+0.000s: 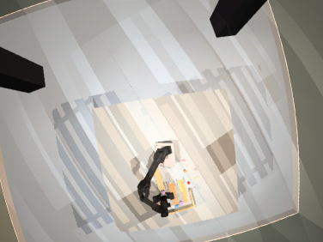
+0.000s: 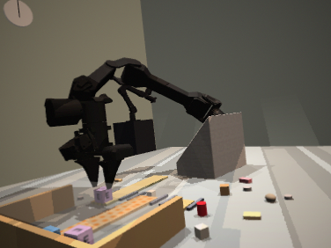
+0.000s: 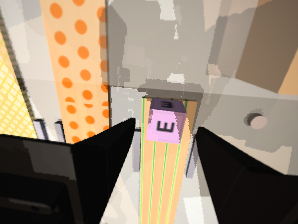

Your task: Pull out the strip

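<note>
I have the jaws [image 1: 163,198] [image 2: 101,186] parted and pointing down over the desk [image 1: 129,172] [image 2: 282,224], gripping nothing. The lilac cube marked E [image 1: 162,192] [image 2: 103,194] [image 3: 165,126] sits between and below their tips, on one end of the green-lined strip [image 3: 161,170]. In my wrist view, the orange-dotted strip [image 2: 116,211] [image 3: 82,65] lies to its left.
</note>
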You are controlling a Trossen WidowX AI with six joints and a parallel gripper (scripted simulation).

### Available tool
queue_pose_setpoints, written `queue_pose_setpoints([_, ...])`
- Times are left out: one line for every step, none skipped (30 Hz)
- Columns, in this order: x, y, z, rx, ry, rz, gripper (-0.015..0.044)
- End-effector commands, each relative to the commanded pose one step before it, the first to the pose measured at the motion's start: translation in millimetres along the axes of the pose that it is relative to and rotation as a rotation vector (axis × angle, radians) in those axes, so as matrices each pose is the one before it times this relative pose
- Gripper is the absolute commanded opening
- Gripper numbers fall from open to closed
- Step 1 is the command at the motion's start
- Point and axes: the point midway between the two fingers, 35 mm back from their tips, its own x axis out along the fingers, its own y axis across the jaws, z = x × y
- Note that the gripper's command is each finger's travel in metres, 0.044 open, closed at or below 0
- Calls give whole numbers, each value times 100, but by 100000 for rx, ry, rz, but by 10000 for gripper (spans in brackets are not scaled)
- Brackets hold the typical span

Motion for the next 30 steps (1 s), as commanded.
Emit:
queue_pose_setpoints([870,53,-133,-556,594,-163,250])
queue_pose_setpoints([163,-3,-5,-1,2,-10,250])
queue_pose_setpoints([163,-3,-5,-1,2,-11,250])
queue_pose_setpoints([162,-4,-6,-1,2,-11,250])
queue_pose_setpoints([162,-4,-7,-1,2,-12,250])
queue_pose_setpoints([162,-4,-8,-1,2,-13,250])
queue_pose_setpoints([162,-4,-8,-1,2,-13,250])
queue_pose_setpoints([162,-4,-9,-1,3,-14,250])
queue_pose_setpoints([162,-4,-10,-1,3,-15,250])
queue_pose_setpoints([162,-4,-11,-1,3,-16,250])
queue_pose_setpoints([162,-4,-11,-1,3,-16,250])
queue_pose_setpoints([131,-4,-10,-1,3,-14,250])
queue_pose_setpoints([78,-2,-6,-1,2,-8,250])
queue_pose_setpoints([26,-1,-2,0,1,-3,250])
queue_pose_setpoints([0,0,0,0,0,0,250])
queue_pose_setpoints([0,0,0,0,0,0,250])
queue_pose_setpoints([-255,-59,67,499,-239,101,224])
queue_pose_setpoints([0,0,0,0,0,0,198])
queue_pose_setpoints([0,0,0,0,0,0,171])
queue_pose_setpoints([0,0,0,0,0,0,145])
queue_pose_setpoints([0,0,0,0,0,0,138])
queue_pose_setpoints([0,0,0,0,0,0,132])
queue_pose_setpoints([0,0,0,0,0,0,125])
queue_pose_setpoints([0,0,0,0,0,0,118])
queue_pose_setpoints([0,0,0,0,0,0,112])
queue_pose_setpoints([0,0,0,0,0,0,105])
queue_pose_setpoints([0,0,0,0,0,0,98])
queue_pose_setpoints([0,0,0,0,0,0,72])
queue_pose_setpoints([0,0,0,0,0,0,46])
queue_pose_setpoints([-50,22,-52,-7,4,7,20])
